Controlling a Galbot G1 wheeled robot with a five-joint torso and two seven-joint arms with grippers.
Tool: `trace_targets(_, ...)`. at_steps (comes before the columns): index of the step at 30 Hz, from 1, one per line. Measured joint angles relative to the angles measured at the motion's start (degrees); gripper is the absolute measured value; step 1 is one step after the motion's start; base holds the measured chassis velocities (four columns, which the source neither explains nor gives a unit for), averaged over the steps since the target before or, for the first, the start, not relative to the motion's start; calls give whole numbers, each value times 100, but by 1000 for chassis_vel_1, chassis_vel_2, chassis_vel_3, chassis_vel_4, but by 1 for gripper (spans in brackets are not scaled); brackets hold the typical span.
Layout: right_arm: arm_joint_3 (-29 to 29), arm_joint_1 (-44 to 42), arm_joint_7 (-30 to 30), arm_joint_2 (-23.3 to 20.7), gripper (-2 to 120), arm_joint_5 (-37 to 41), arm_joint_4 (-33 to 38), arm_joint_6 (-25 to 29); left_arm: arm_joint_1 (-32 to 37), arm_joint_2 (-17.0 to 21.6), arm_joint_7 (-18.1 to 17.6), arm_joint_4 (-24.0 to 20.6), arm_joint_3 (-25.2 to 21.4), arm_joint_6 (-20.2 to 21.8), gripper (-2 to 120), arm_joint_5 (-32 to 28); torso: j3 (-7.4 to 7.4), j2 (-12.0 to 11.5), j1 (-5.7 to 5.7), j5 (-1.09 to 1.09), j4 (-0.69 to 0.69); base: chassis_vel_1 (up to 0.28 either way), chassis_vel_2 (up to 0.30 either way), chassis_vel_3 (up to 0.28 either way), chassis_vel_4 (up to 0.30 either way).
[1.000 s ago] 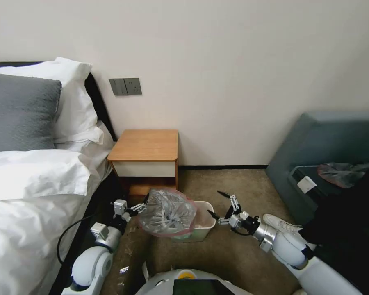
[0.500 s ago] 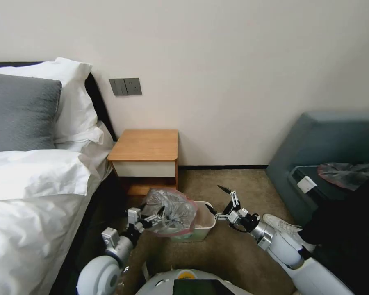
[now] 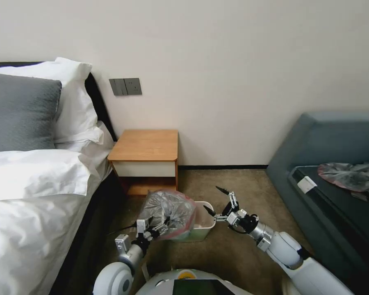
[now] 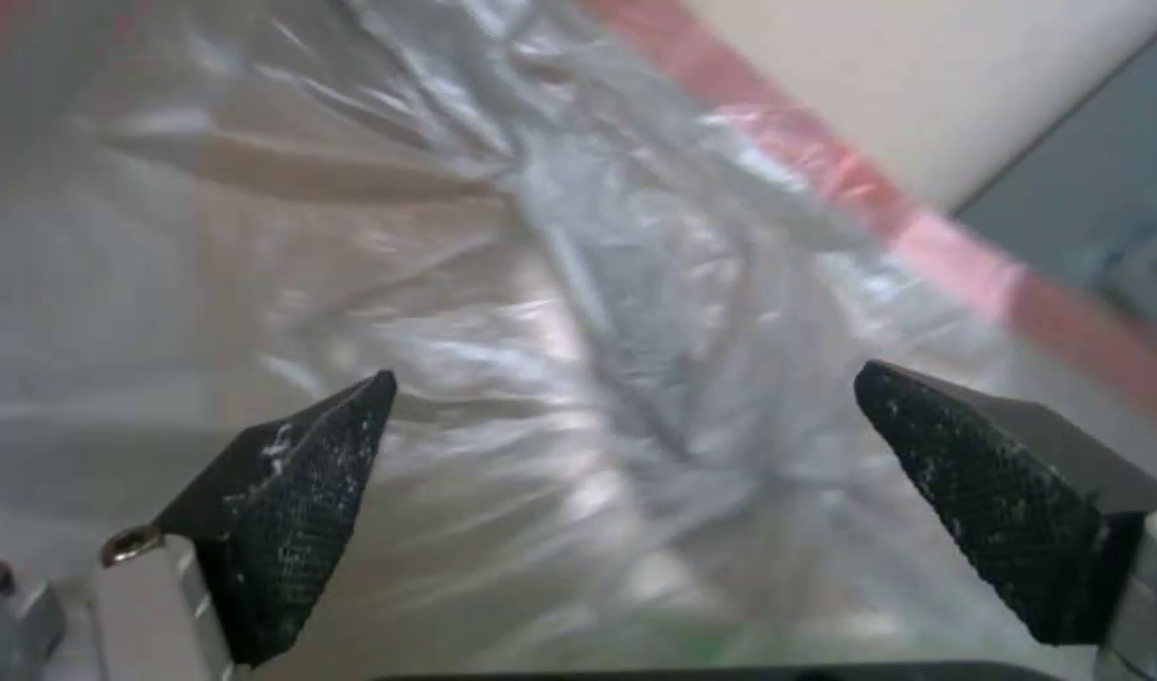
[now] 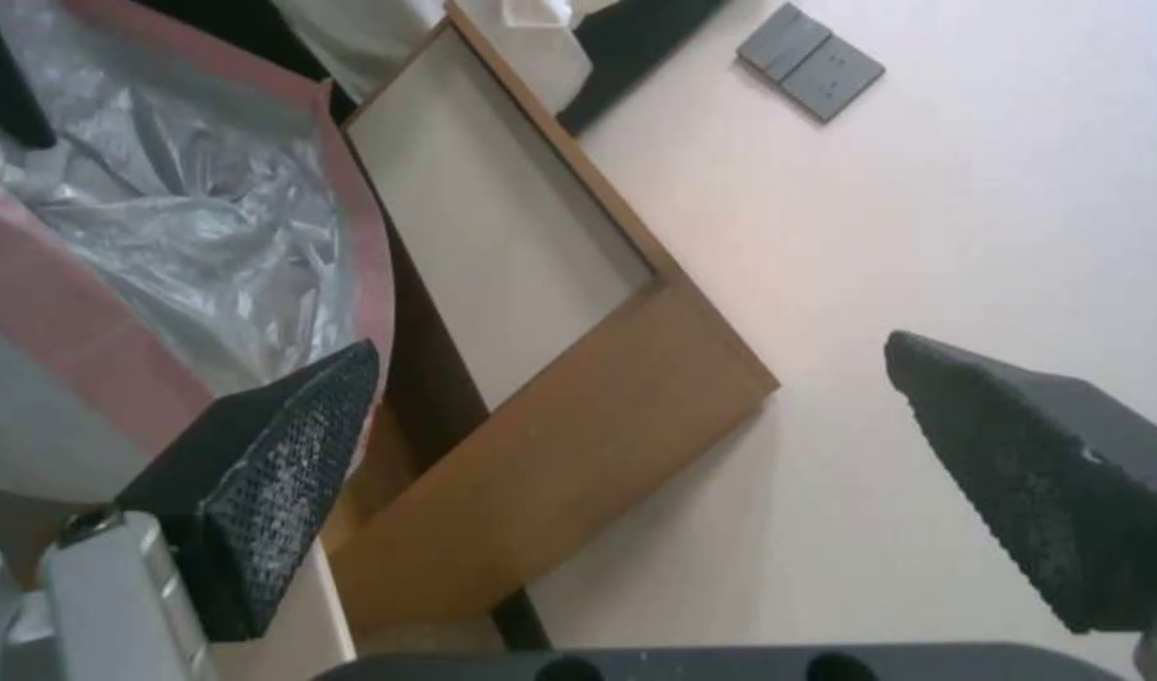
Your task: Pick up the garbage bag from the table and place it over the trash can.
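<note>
The garbage bag (image 3: 168,209), wrinkly grey-silver with a pink rim, lies bunched over the left part of the cream trash can (image 3: 204,223) on the carpet. The bin's right side shows uncovered. My left gripper (image 3: 158,226) is at the bag's near side. In the left wrist view it (image 4: 616,426) is open, with the bag (image 4: 578,284) just ahead of its fingers and nothing between them. My right gripper (image 3: 212,199) hovers open just right of the bin's rim. Its wrist view shows the bag (image 5: 162,208) and the table (image 5: 566,312). The wooden table (image 3: 145,145) stands behind the bin with its top bare.
A bed (image 3: 28,184) with white linen runs along the left. A grey-blue sofa (image 3: 336,135) fills the right, with another grey plastic bag (image 3: 352,175) on its seat. Open carpet (image 3: 242,184) lies between bin and sofa.
My left arm has swung right, taking its gripper from the bag's left edge to its near side. The right gripper edged towards the bin. A person's shoe and dark clothing at the right are gone.
</note>
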Motion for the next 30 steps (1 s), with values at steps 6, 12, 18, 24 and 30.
trace_targets(6, -27, 9, -14, 19, 100, -2, 14, 3, -25, -58, -2, -18, 26, 12, 93, -276, 0, 0, 0, 0, 0, 0, 0, 0, 0)
trace_targets(12, -36, -14, -46, 84, 100, -17, 42, 15, -88, -163, -2, 76, 105, 8, 93, -483, 0, 0, 0, 0, 0, 0, 0, 0, 0)
trace_targets(18, -35, -39, -74, 102, 100, -26, 64, 18, -177, -274, -6, 158, 244, -16, 93, -648, 0, 0, 0, 0, 0, 0, 0, 0, 0)
trace_targets(24, -36, -33, -87, 134, 100, -31, 62, 19, -155, -303, -2, 45, 231, -182, 93, -503, 0, 0, 0, -1, 0, 0, 0, 0, 0)
trace_targets(30, -63, 6, -110, 184, 100, -34, -6, 23, -182, -343, -128, -86, 14, -296, 93, -346, 0, 0, 0, 0, 0, 0, 0, 0, 0)
